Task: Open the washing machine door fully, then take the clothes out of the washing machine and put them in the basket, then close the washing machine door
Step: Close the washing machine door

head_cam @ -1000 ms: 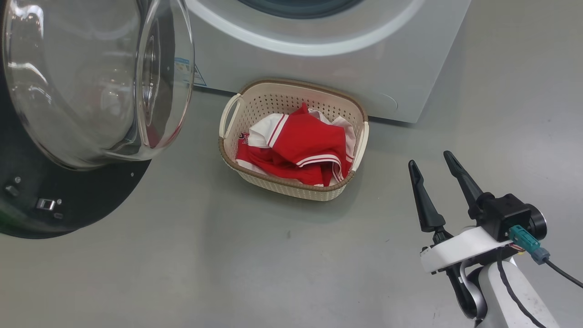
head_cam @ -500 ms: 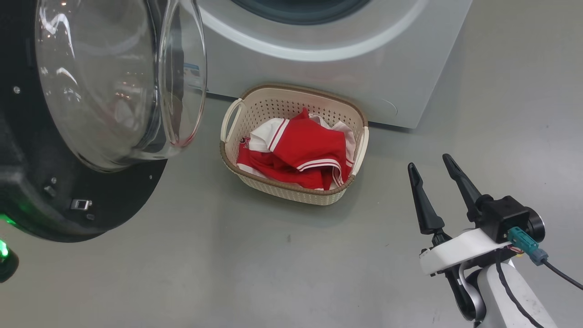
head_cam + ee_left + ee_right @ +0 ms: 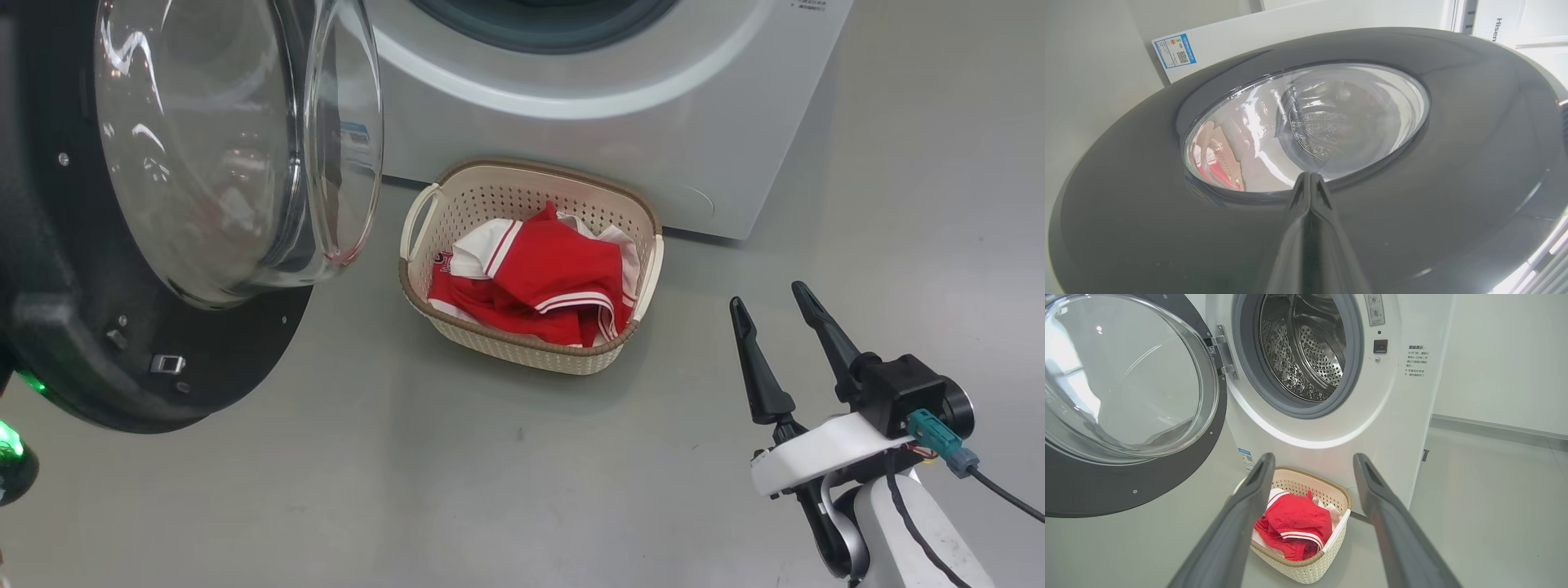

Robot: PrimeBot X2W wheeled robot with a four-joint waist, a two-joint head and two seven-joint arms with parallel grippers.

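Head view: clothes (image 3: 555, 278) lie up-left of right hand (image 3: 767, 294).

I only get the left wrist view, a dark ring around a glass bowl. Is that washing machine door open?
Observer: Yes, the washing machine door stands swung out on its hinge, off the washing machine.
Operator: Any laundry inside?
Observer: None in the part of the steel drum that shows; the red clothes lie in the cream basket on the floor.
Operator: And the other arm?
Observer: The right end effector is open, holding nothing.
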